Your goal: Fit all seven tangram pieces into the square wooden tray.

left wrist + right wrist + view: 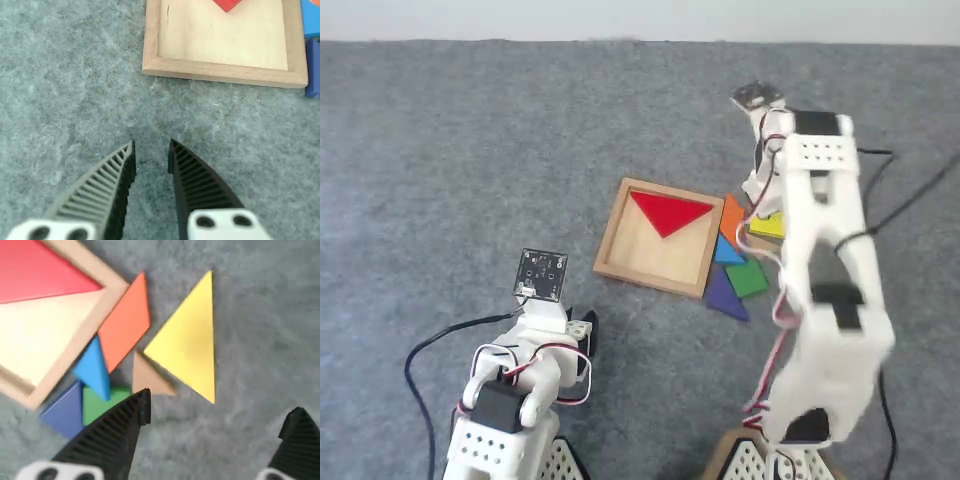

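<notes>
Nearest, left end effector (152, 145): narrow gap between its fingers, nothing held, low over bare counter (470, 150).
Tray from the left end effector: the tray (220, 72) lay straight ahead of its fingertips, apart from them, with a strip of counter between.
Right end effector (222, 405): spread wide and empty, poised over the counter on the tray's other side.
Closest pieces to the right end effector: the tan triangle (147, 377) and green square (97, 402) sat just ahead of one fingertip; the dark blue triangle (62, 412) and light blue triangle (95, 370) lay beside them, against the tray's outer rim.
Yellow triangle (190, 345): ahead of the right end effector, within the span of its open jaws but toward the tan-triangle side, one corner touching or nearly touching that piece.
Long axis: the yellow triangle's long edge ran away from the right end effector, roughly in line with its fingers, so the jaws would close across its shorter width.
Farther on: the orange parallelogram (125, 322) leaned along the tray's corner.
Farthest, inside the tray: the red triangle (670, 212) lay with its long edge along the far side; the other floor was bare wood.
Progress, as judged: one of seven placed, six loose.
Nearer arm: the right, by far; the left had only the tray's rim ahead.
</notes>
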### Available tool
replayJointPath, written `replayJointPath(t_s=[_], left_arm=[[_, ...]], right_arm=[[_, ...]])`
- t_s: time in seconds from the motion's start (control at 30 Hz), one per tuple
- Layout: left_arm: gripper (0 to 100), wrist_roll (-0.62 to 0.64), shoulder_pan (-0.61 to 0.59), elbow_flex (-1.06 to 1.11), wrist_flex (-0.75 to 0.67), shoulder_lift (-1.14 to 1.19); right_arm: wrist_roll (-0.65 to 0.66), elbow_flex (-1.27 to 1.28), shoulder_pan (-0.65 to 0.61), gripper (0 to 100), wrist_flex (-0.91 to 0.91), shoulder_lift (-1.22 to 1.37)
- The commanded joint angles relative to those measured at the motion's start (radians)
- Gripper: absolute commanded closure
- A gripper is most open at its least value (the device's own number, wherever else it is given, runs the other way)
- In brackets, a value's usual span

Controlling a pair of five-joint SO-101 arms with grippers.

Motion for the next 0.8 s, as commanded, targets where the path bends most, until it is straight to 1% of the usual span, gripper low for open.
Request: replayJointPath(t_s=[0.0, 0.07, 0.17, 0.23, 0.3, 0.37, 0.4, 0.43, 0.47, 0.57, 0.63, 0.77], left_arm=[[89, 0.006, 0.002, -0.012, 0.002, -0.017], [89, 0.006, 0.002, -0.012, 0.002, -0.017], [89, 0.006, 0.002, -0.012, 0.002, -0.017], [89, 0.006, 0.002, -0.012, 0.002, -0.017], [89, 0.006, 0.002, -0.012, 0.002, -0.017], [89, 0.006, 0.002, -0.012, 0.002, -0.017], [89, 0.006, 0.002, -0.012, 0.002, -0.017], [89, 0.006, 0.002, -0.012, 0.002, -0.017], [89, 0.006, 0.002, -0.012, 0.002, -0.017], [89, 0.006, 0.002, -0.012, 0.002, -0.017], [89, 0.006, 0.002, -0.012, 0.002, -0.017], [89, 0.006, 0.002, -0.012, 0.002, -0.017]], right_arm=[[-0.021, 0.364, -0.048, 59.7, -0.219, -0.321], [-0.017, 0.534, -0.068, 59.7, -0.400, -0.366], [-0.015, 0.667, -0.082, 59.7, -0.618, -0.371], [-0.015, 0.684, -0.073, 62.0, -0.677, -0.366], [-0.017, 0.683, -0.041, 69.3, -0.699, -0.367], [-0.017, 0.649, -0.018, 78.0, -0.685, -0.361], [-0.017, 0.629, -0.013, 80.9, -0.670, -0.348], [-0.017, 0.605, -0.013, 81.3, -0.653, -0.325], [-0.015, 0.569, -0.021, 79.6, -0.627, -0.294], [0.029, 0.442, -0.065, 69.0, -0.510, -0.151], [0.052, 0.350, -0.073, 64.2, -0.464, -0.050], [0.054, 0.192, -0.035, 62.4, -0.384, 0.102]])
